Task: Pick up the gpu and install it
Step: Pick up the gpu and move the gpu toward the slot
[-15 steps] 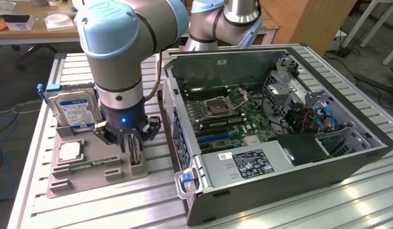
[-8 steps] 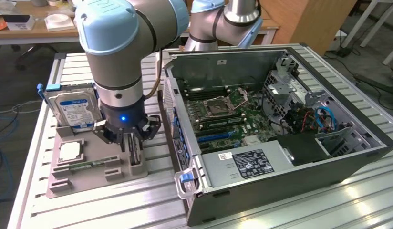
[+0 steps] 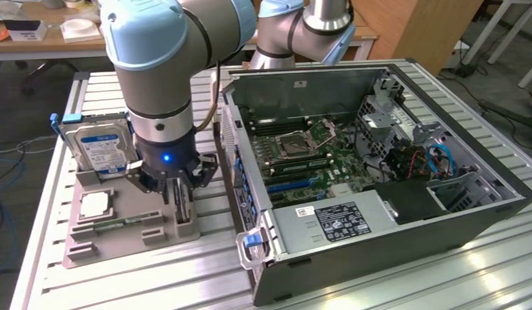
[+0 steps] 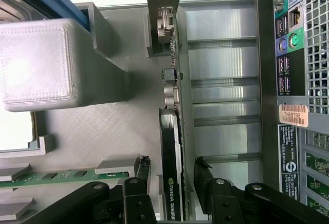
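- Gripper [image 3: 177, 201] [image 4: 171, 162] down at the grey tray [image 3: 119, 244], fingers spread and not gripping.
- Graphics card [image 4: 171, 131] stands on edge in the tray, between the fingers.

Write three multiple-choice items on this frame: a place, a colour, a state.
1. Where is the gpu? A in the grey holder B held in the air C on the floor
2. The light on the arm's wrist is: A red B green C blue
3. The gripper is: A shut on the gpu B open, straddling the gpu C open, far from it
Answers: 1 A, it stands on edge in the holder; 2 C, it glows blue; 3 B, a gap shows each side of the card.
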